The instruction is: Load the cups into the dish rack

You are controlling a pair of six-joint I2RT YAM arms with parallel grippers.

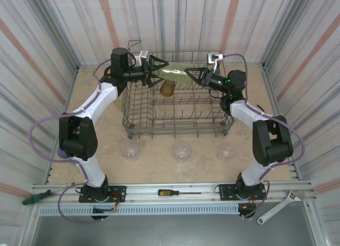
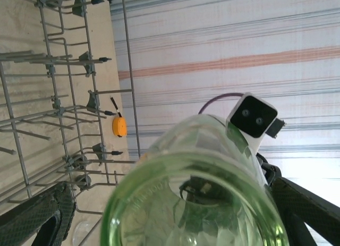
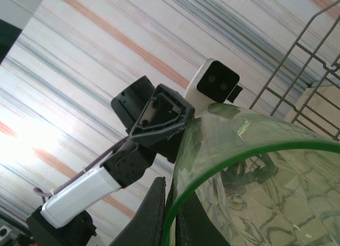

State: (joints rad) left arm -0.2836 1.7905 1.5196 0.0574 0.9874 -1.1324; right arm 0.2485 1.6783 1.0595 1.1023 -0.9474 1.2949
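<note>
Striped walls [image 1: 42, 44] close in the space on three sides, their bands grey, white and faded orange-pink. The tabletop [image 1: 159, 161] is a mottled sandy beige under bright, even light. A pale metal rail [image 1: 175, 202] runs along its near edge.

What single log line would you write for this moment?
right gripper: shut on green cup rim | left gripper: open around its base | amber cup: in dish rack
</note>
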